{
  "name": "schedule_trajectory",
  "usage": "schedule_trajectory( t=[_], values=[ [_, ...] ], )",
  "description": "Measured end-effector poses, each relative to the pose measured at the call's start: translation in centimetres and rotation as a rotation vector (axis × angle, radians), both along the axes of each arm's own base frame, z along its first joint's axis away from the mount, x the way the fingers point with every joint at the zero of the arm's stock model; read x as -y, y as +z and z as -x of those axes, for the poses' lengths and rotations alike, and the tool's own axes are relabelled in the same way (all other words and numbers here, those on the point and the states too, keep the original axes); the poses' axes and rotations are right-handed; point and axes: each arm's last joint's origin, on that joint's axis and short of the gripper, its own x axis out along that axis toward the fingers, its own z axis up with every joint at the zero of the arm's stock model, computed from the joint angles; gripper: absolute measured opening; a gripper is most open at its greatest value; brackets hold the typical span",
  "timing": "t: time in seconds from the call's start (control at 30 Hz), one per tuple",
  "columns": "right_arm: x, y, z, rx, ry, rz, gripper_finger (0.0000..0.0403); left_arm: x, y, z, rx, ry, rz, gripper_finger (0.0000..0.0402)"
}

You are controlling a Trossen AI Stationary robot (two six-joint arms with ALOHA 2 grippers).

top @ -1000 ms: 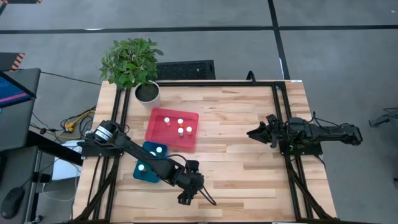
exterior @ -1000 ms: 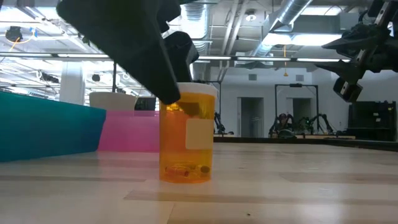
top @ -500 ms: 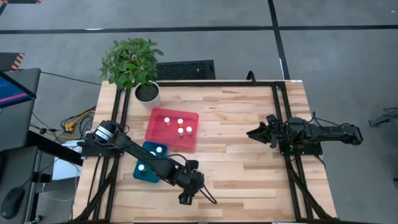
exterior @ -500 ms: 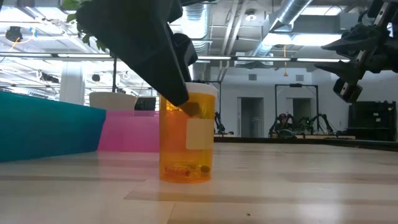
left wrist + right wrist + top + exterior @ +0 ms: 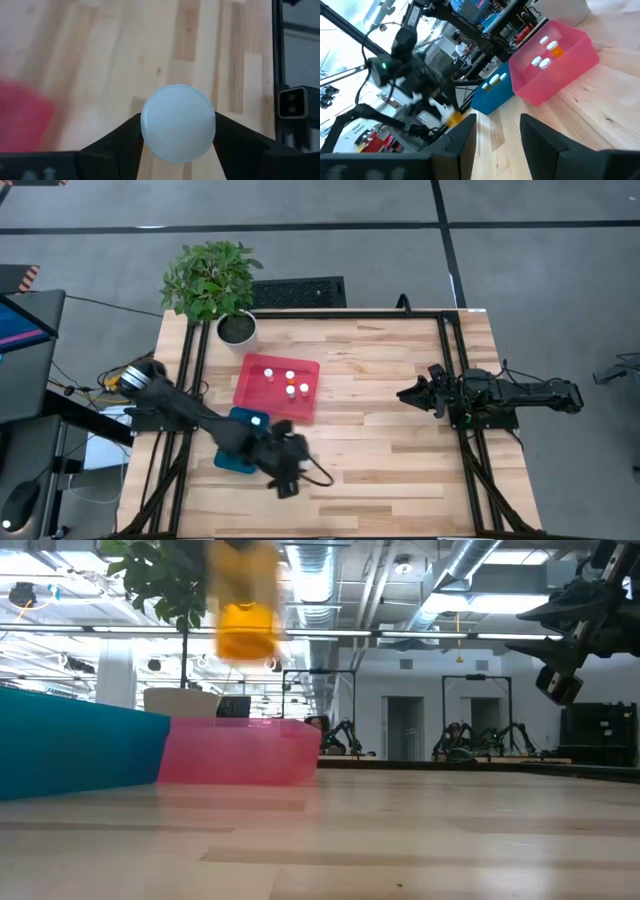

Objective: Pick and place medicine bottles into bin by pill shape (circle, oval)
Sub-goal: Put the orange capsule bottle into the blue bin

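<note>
Carried bottle: the orange medicine bottle [image 5: 247,628] that stood on the worktop [image 5: 400,430] a second ago is now in the air, well clear of the wood and blurred in the low view; its white cap [image 5: 178,129] fills the middle of the left wrist view.
Left gripper: the left gripper [image 5: 283,470] has its jaws closed on the bottle just under the cap, one dark finger [image 5: 120,142] on each side, and it has swung back from the front edge toward the bins.
Teal bin: the teal bin [image 5: 232,456] lies just beside the gripper, partly under the arm, with at least one white-capped bottle [image 5: 256,420] showing inside.
Pink bin: the pink bin [image 5: 255,393] sits just behind the teal one and holds four capped bottles [image 5: 290,376].
Meaning for the task: the pick is done and the carry is under way; which bin is correct depends on the pill shape, which cannot be read here.
Loose bottles: none visible on the open wood, so this is probably the last one.
Right gripper: the right gripper [image 5: 410,393] hangs above the right side, jaws parted and holding nothing.
Plant: a potted plant [image 5: 212,283] stands at the far left corner, out of the way.
</note>
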Motion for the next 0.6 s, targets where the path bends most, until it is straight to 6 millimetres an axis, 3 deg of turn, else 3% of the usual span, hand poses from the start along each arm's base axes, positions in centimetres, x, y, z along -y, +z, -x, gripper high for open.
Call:
schedule_trajectory(
  t=[0.13,0.27,0.43,0.6],
  values=[
    [0.0,0.0,0.0,0.000,-0.001,0.000,0.0162,0.0,3.1,4.5,-0.042,0.084,-0.012,0.0199],
    [0.0,0.0,0.0,-0.001,-0.001,0.000,0.0160,0.7,4.7,8.9,-0.080,0.179,-0.016,0.0210],
    [0.0,0.0,0.0,-0.001,-0.001,-0.001,0.0161,2.4,4.6,13.2,-0.129,0.290,-0.054,0.0216],
    [0.0,0.0,0.0,-0.001,-0.002,-0.001,0.0161,3.6,3.3,15.1,-0.117,0.389,-0.172,0.0218]
  ],
)
